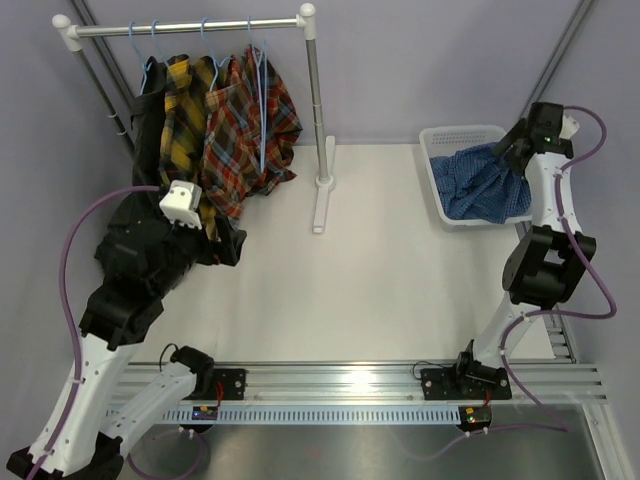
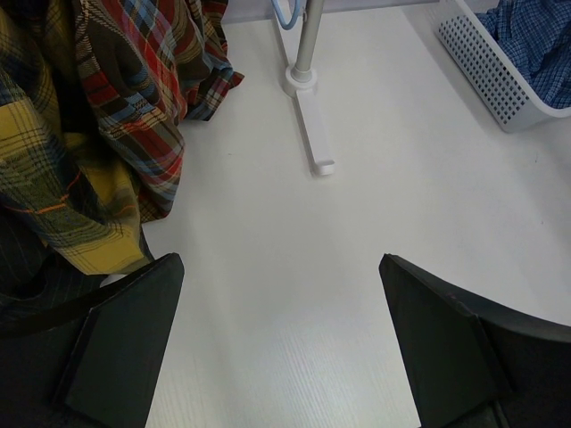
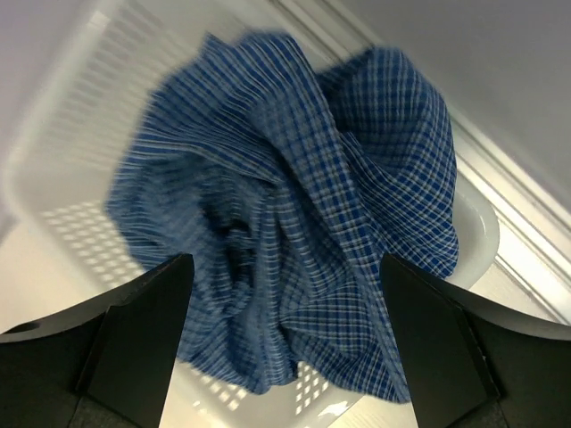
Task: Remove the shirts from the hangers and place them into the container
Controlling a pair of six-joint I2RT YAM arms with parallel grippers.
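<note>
The blue check shirt [image 1: 485, 185] lies bunched in the white container [image 1: 440, 135] at the right. My right gripper [image 1: 515, 140] hovers just above it, open, and the shirt [image 3: 303, 205] lies loose below the jaws [image 3: 285, 339]. Three shirts hang on the rail: a black one [image 1: 150, 120], a yellow-black plaid one [image 1: 185, 110] and a red plaid one [image 1: 250, 120]. A light-blue hanger [image 1: 262, 100] hangs bare in front of the red one. My left gripper [image 1: 225, 245] is raised beside the hanging shirts. It is open [image 2: 281, 330], with only bare table between its fingers.
The white-and-metal rail [image 1: 190, 28] spans the back left. Its right post and foot [image 1: 320, 190] stand on the table between the shirts and the container. The container's mesh wall [image 2: 491, 80] shows at the far right of the left wrist view.
</note>
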